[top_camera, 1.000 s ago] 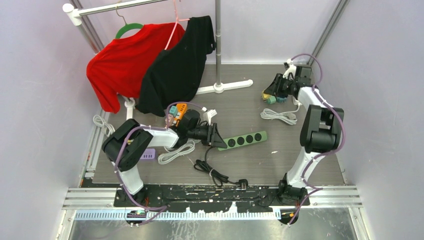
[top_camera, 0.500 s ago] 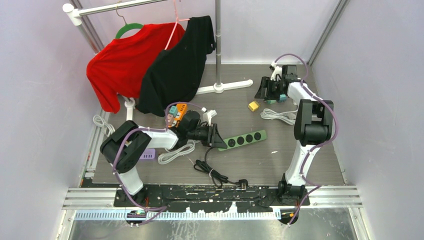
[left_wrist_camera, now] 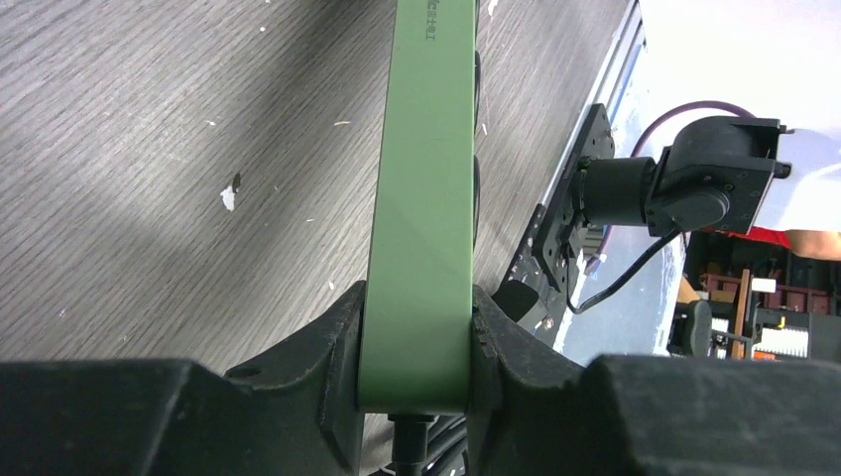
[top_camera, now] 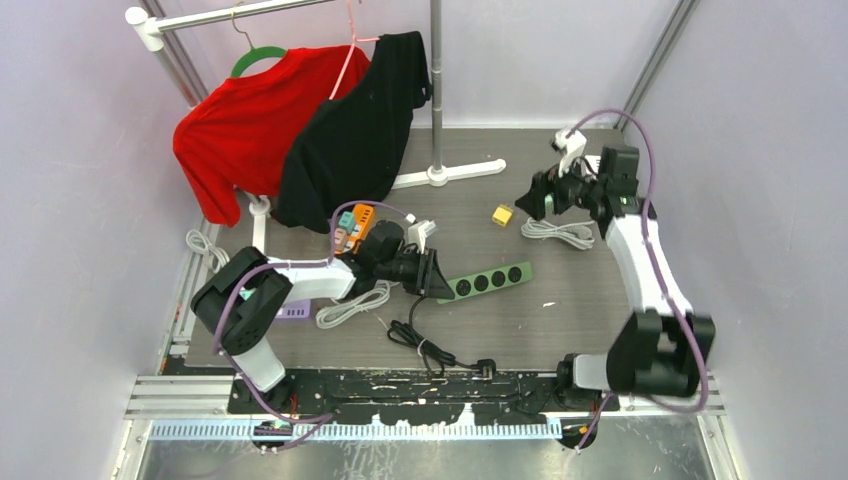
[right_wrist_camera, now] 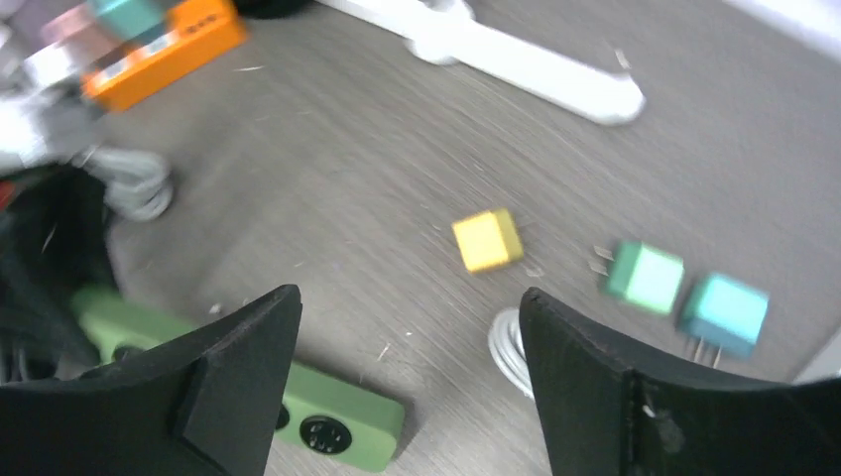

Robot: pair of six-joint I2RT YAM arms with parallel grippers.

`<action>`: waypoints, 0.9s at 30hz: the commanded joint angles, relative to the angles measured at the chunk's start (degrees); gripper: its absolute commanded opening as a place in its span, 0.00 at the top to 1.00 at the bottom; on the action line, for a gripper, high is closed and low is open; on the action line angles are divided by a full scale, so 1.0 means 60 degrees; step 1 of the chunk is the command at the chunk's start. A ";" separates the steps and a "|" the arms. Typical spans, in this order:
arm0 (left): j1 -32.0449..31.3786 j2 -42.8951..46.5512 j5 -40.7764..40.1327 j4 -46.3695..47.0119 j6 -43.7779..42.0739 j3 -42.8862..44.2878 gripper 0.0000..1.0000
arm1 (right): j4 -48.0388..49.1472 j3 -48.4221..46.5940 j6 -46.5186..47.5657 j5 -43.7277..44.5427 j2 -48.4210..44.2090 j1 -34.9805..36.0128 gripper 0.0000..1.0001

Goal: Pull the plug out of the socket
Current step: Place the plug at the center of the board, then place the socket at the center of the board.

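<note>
The socket is a green power strip (top_camera: 488,279) held up off the table. My left gripper (top_camera: 432,275) is shut on its near end, and the left wrist view shows the strip (left_wrist_camera: 421,178) pinched between both fingers with its black cord below. The sockets that show hold no plug. A yellow cube plug (top_camera: 501,214) lies loose on the table beyond the strip, also in the right wrist view (right_wrist_camera: 487,240). My right gripper (top_camera: 537,197) hovers just right of it, open and empty (right_wrist_camera: 409,302).
A green plug (right_wrist_camera: 646,277) and a teal plug (right_wrist_camera: 725,313) lie next to a white cable coil (top_camera: 557,232). An orange power strip (top_camera: 352,228), a black cord (top_camera: 440,350) and a clothes rack base (top_camera: 450,173) with red and black shirts stand nearby.
My right gripper has opened and let go of the yellow plug, which now lies on the table. The right arm has swung out to the right. The left gripper has held still.
</note>
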State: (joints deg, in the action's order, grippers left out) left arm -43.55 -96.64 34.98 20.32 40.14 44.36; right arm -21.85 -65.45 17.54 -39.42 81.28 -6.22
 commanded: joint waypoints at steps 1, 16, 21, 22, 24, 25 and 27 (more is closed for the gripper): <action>-0.0065 0.0569 -0.0083 -0.0632 -0.0522 0.0356 1.00 | -0.0430 0.1804 0.3943 -0.4024 -0.1872 0.0066 0.06; -0.0199 0.0190 0.1261 0.0007 0.1445 0.1025 1.00 | -0.5858 0.2730 1.3607 -0.3604 -0.1695 0.1720 0.00; -0.0307 0.0007 0.1371 -0.0017 0.1576 0.1283 1.00 | -0.2926 0.3747 1.0979 -0.2197 -0.2360 0.2839 0.00; -0.0325 -0.0021 0.1380 -0.0013 0.1592 0.1320 1.00 | -0.2852 0.3753 1.0901 -0.2134 -0.2300 0.2919 0.00; -0.0373 -0.0076 0.1423 -0.0002 0.1622 0.1405 1.00 | -0.2604 0.3850 1.0837 -0.1930 -0.2216 0.3084 0.00; -0.0399 -0.0103 0.1439 0.0014 0.1640 0.1432 1.00 | -0.2463 0.3945 1.0807 -0.1775 -0.2185 0.3193 0.00; -0.0417 -0.0139 0.1463 0.0062 0.1712 0.1486 1.00 | -0.2189 0.4081 1.0780 -0.1426 -0.2147 0.3421 0.01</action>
State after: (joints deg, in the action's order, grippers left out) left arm -45.52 -97.56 40.32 16.84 48.90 49.93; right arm -42.83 -42.13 85.47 -52.62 68.62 12.16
